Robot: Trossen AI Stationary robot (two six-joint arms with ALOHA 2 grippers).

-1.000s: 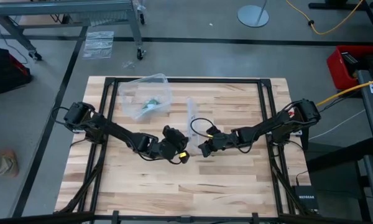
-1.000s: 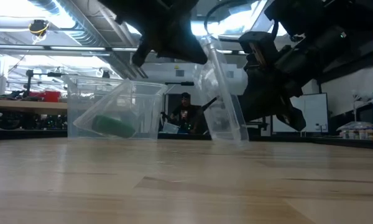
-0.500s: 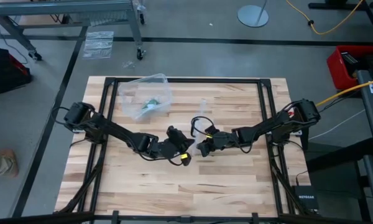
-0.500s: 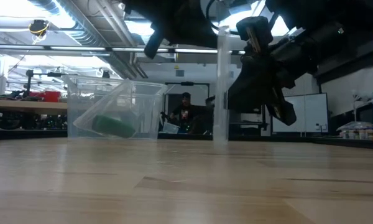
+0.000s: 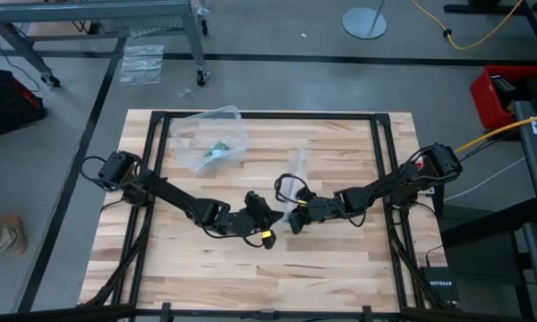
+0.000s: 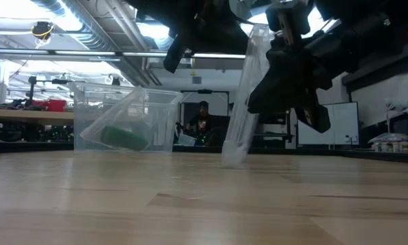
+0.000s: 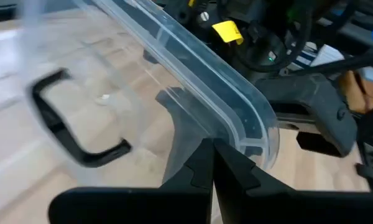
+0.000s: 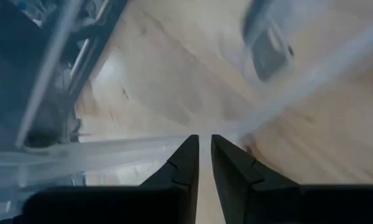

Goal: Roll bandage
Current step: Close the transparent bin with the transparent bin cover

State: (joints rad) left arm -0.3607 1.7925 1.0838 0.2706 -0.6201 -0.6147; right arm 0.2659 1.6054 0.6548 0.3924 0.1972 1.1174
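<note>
The bandage (image 5: 217, 148) is a green roll lying inside an upright clear tub (image 5: 213, 136) at the far left; the low view shows the bandage (image 6: 125, 137) resting on the tub's floor. A clear plastic lid (image 6: 241, 102) stands slanted at the table's middle, its lower end (image 6: 232, 159) on the wood. My left gripper (image 5: 270, 218) and my right gripper (image 5: 292, 218) meet at the lid's upper part, and the left is shut on it, the right nearly so. My left gripper pinches the lid's stiff rim between its two shut fingers, coming at it from the table's left, slanting a little down. The lid leans, with its lower end on the table. My right gripper pinches a thin clear edge of the lid (image 8: 174, 142) between its nearly closed fingers, coming from the table's right and slanting down. How many layers it has I cannot tell.
A black cable loop (image 7: 74, 134) arches up from my right wrist by the lid. The table's black frame rail (image 5: 382, 170) runs along its sides. A person (image 6: 202, 122) sits in the room beyond the far edge. Bare wood lies toward the near edge (image 5: 251, 277).
Both grippers have gone a little toward the table's near edge, the left one also toward the right, keeping hold of the lid. The lid's upper part has swung from one lean, through upright, into the opposite lean, while its lower end has stayed on the table.
</note>
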